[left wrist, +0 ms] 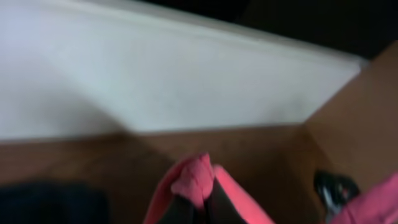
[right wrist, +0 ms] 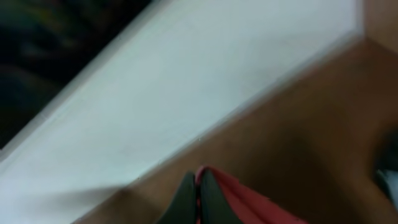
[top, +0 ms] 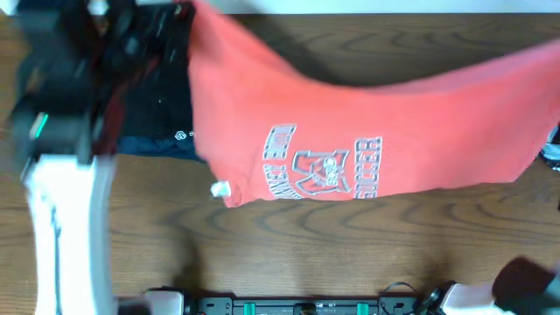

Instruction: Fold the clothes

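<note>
The clothes, a coral-red T-shirt [top: 350,105], hang stretched across the far half of the table, with the white lettering [top: 324,166] facing up and a white tag [top: 219,188] at the lower left corner. In the left wrist view my left gripper [left wrist: 204,202] is shut on a bunched corner of the shirt [left wrist: 196,177]. In the right wrist view my right gripper [right wrist: 199,186] is shut on a thin edge of the shirt [right wrist: 249,202]. The overhead view shows the left arm [top: 61,114] blurred at the far left. The right gripper is outside that view.
A folded black garment [top: 153,96] lies at the far left, partly under the shirt, with a navy-blue garment [top: 162,146] at its near edge. A white wall [left wrist: 155,81] borders the table's far side. A dark object [top: 551,156] sits at the right edge.
</note>
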`<action>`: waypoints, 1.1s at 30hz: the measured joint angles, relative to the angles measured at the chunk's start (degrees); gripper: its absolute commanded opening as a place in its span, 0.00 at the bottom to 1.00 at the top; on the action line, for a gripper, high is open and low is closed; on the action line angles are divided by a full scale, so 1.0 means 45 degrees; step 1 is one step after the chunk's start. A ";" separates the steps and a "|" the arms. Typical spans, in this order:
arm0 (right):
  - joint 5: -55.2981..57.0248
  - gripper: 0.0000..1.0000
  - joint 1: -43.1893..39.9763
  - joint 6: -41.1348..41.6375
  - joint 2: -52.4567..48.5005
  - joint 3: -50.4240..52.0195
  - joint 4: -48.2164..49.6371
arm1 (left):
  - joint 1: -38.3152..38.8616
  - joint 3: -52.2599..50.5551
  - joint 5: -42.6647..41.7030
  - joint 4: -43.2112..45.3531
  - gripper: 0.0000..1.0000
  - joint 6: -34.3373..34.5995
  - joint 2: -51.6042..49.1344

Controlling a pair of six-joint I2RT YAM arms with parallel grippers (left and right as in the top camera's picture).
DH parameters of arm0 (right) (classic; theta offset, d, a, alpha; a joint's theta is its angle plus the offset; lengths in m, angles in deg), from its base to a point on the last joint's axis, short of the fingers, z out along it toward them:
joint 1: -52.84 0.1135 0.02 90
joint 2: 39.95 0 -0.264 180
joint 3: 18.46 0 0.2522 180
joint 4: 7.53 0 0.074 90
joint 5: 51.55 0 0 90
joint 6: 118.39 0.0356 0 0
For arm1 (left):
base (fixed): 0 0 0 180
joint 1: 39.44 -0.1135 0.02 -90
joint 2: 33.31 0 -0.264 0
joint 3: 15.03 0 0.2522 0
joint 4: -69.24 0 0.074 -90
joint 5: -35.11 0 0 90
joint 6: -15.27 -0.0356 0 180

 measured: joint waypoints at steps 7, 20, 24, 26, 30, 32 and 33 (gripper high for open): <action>-0.2463 0.01 -0.0481 0.2696 -0.1263 -0.0121 0.7140 | -0.0447 0.5411 -0.1404 0.1841 0.06 0.1574 -0.4658; -0.4362 0.01 -0.2497 0.1676 -0.0661 -0.1345 -0.1078 | 0.0389 0.9141 -0.1093 -0.8485 0.06 -0.1355 -0.3099; -0.2399 0.01 -0.2157 -0.0636 -0.1112 -0.1297 -0.5241 | 0.0850 0.8063 -0.0058 -1.1191 0.06 -0.2210 -0.4449; -0.1297 0.01 -0.1962 -0.1540 -0.1481 -0.1297 -0.6572 | 0.0981 0.7417 0.0277 -1.2046 0.06 -0.2448 -0.5217; 0.0248 0.01 -0.1787 -0.3036 -0.2370 -0.1287 -0.8194 | 0.1141 0.6037 0.1035 -1.2706 0.06 -0.2715 -0.6499; 0.0918 0.01 -0.1787 -0.3507 -0.2691 -0.1273 -0.8786 | 0.1146 0.5367 0.1379 -1.2711 0.06 -0.2822 -0.6659; 0.1389 0.01 -0.1787 -0.3716 -0.2832 -0.1273 -0.9136 | 0.1146 0.4969 0.1515 -1.2711 0.06 -0.2856 -0.6659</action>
